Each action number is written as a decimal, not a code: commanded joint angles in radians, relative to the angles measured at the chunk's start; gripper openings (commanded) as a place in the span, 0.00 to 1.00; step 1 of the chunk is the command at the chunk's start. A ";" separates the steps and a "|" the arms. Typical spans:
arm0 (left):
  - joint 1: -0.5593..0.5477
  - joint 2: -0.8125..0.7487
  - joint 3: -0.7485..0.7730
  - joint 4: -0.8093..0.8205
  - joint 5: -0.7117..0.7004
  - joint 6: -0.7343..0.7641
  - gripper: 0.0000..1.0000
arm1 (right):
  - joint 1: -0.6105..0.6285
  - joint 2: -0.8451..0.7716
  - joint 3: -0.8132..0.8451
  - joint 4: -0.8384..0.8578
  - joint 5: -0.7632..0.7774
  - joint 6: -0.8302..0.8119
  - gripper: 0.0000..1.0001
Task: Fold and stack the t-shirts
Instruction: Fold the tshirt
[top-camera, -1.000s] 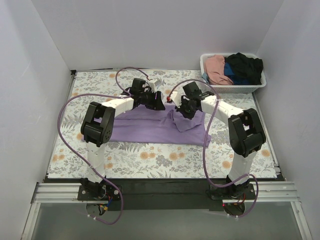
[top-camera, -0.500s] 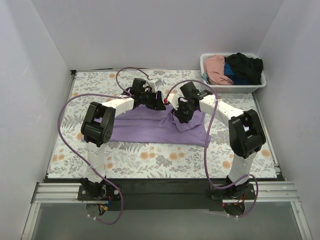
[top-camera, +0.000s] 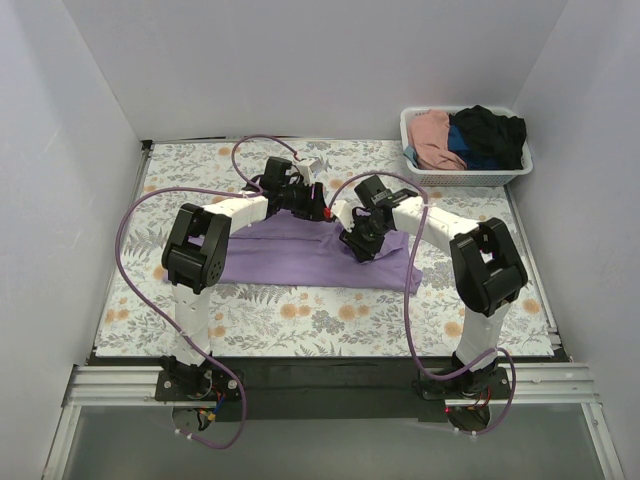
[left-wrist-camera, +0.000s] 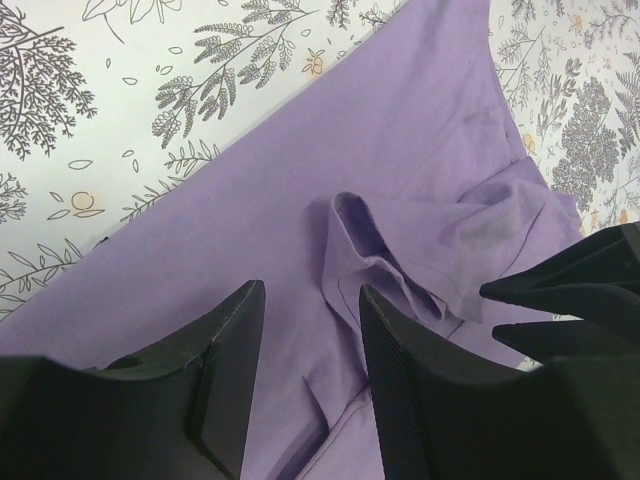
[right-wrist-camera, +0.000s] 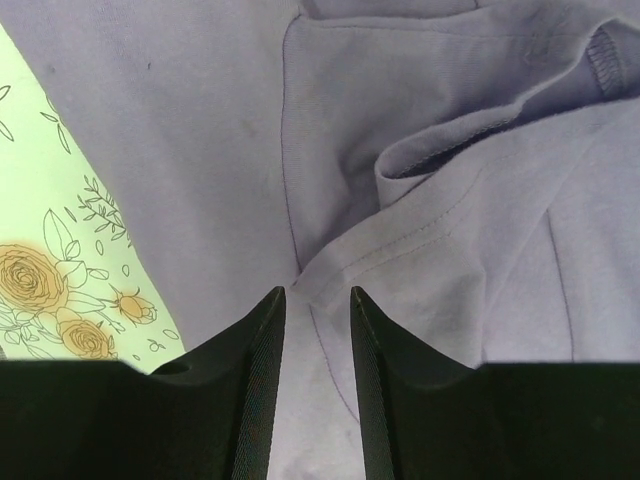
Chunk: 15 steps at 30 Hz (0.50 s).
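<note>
A lavender t-shirt (top-camera: 290, 255) lies spread across the middle of the floral table, with a bunched sleeve fold near its far right part. My left gripper (top-camera: 314, 207) is open and empty, just above the shirt's far edge. In the left wrist view its jaws (left-wrist-camera: 310, 290) frame the rumpled fold (left-wrist-camera: 400, 270), and the right gripper's black fingertips (left-wrist-camera: 560, 300) show at the right. My right gripper (top-camera: 353, 247) is open low over the fold. In the right wrist view its jaws (right-wrist-camera: 318, 300) straddle a stitched hem (right-wrist-camera: 400, 250). Pink (top-camera: 432, 135), blue (top-camera: 470, 152) and black (top-camera: 492, 130) shirts lie in the basket.
The white slatted basket (top-camera: 470, 176) stands at the far right corner of the table. White walls close in the left, back and right sides. Purple cables loop from both arms above the table. The floral cloth (top-camera: 300, 315) shows in front of the shirt.
My right gripper has moved left and toward the near side, lower over the sleeve fold. My left gripper has not moved. The shirt's fold has shifted a little.
</note>
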 joint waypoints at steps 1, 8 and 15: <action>0.004 -0.057 -0.006 0.013 0.006 0.015 0.42 | -0.001 0.016 -0.019 0.021 -0.031 0.012 0.39; 0.007 -0.047 -0.009 0.010 0.004 0.020 0.42 | 0.005 0.030 -0.019 0.021 -0.040 0.018 0.41; 0.009 -0.050 -0.007 0.010 0.006 0.017 0.42 | 0.007 0.062 -0.010 0.031 0.018 0.016 0.34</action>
